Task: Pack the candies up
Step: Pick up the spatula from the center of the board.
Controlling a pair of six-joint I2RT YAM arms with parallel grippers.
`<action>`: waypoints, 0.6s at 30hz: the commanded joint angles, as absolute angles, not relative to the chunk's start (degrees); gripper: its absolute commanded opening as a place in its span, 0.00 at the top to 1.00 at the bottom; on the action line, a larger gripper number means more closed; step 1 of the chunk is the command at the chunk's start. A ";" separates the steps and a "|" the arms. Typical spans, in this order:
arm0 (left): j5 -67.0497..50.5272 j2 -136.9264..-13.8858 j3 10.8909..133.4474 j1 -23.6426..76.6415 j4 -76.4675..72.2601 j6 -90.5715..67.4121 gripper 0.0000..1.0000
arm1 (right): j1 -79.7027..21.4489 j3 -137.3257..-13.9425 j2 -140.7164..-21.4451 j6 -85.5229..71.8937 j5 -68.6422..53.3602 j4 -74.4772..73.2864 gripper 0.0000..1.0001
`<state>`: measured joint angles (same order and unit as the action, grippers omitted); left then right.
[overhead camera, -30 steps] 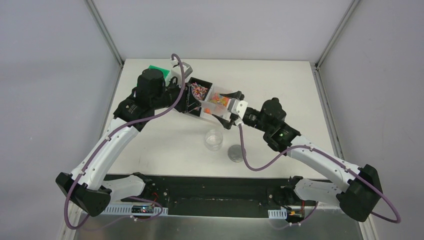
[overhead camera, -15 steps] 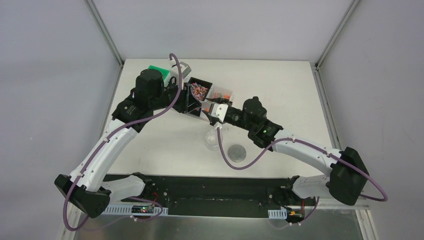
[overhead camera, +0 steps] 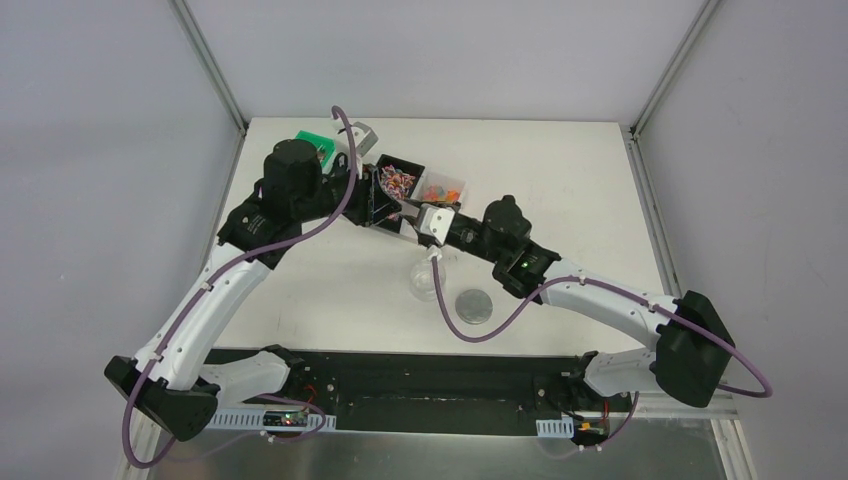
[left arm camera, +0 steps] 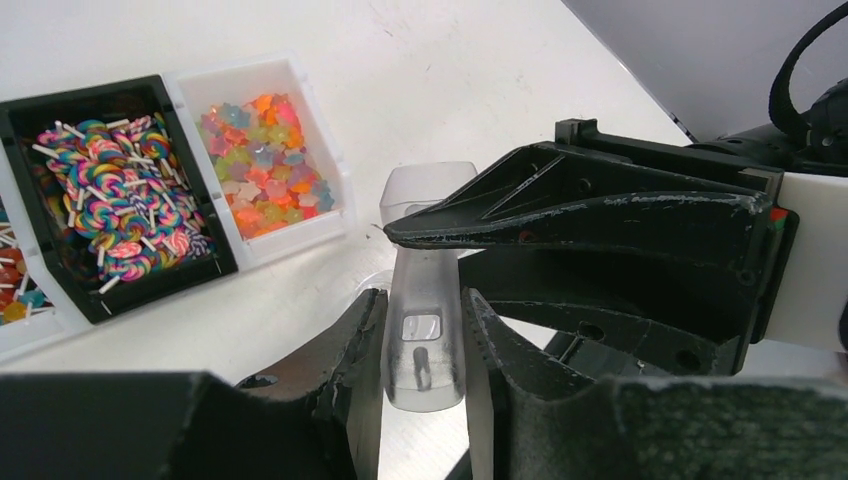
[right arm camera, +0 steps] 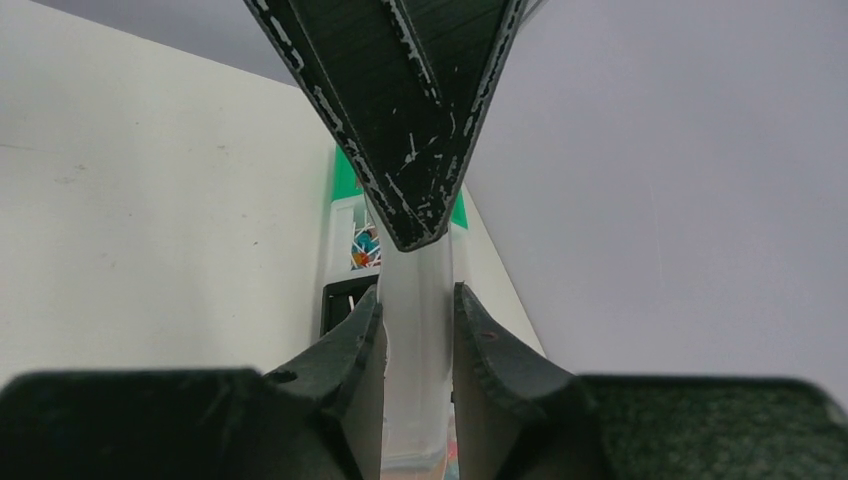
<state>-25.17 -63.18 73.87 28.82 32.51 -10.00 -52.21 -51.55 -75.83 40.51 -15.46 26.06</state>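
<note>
The candies lie in open bins at the back: swirled lollipops in a black bin [left arm camera: 110, 195] [overhead camera: 398, 181] and orange, red and yellow gummies in a white bin [left arm camera: 262, 160] [overhead camera: 441, 190]. A clear plastic scoop [left arm camera: 425, 330] [right arm camera: 415, 380] hangs over the table between both arms. My left gripper [left arm camera: 422, 295] [overhead camera: 392, 208] is shut on its handle. My right gripper [right arm camera: 418, 292] [overhead camera: 415, 216] meets it head-on, shut on the same scoop, one black finger [left arm camera: 600, 215] reaching over the scoop's bowl.
A clear round jar [overhead camera: 428, 280] stands on the table in front of the bins, with a grey round lid [overhead camera: 473, 305] lying to its right. A green box [overhead camera: 315, 140] sits behind the left arm at the table's back edge.
The right gripper has swung left from over the white gummy bin to the scoop and closed from wide open onto it. The left arm has barely moved.
</note>
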 commanded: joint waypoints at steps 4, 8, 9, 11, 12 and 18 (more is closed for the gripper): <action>-22.99 -61.26 72.80 28.96 29.45 -8.43 0.55 | -52.52 -51.42 -75.91 35.36 -15.01 37.38 1.00; -23.48 -62.53 72.67 28.92 29.44 -7.93 0.49 | -52.54 -50.81 -76.25 34.47 -15.58 39.29 1.00; -23.54 -62.72 72.73 28.92 29.39 -7.89 0.48 | -52.51 -50.80 -76.39 34.46 -15.75 39.38 1.00; -23.21 -63.07 72.93 28.92 29.13 -8.03 0.46 | -52.50 -50.89 -76.69 34.37 -16.17 39.44 1.00; -22.98 -63.29 73.17 28.92 28.94 -8.13 0.46 | -52.50 -50.90 -76.87 34.45 -16.44 39.46 1.00; -23.57 -64.60 75.59 28.92 28.50 -9.25 0.36 | -52.50 -50.95 -77.78 34.92 -17.09 39.57 1.00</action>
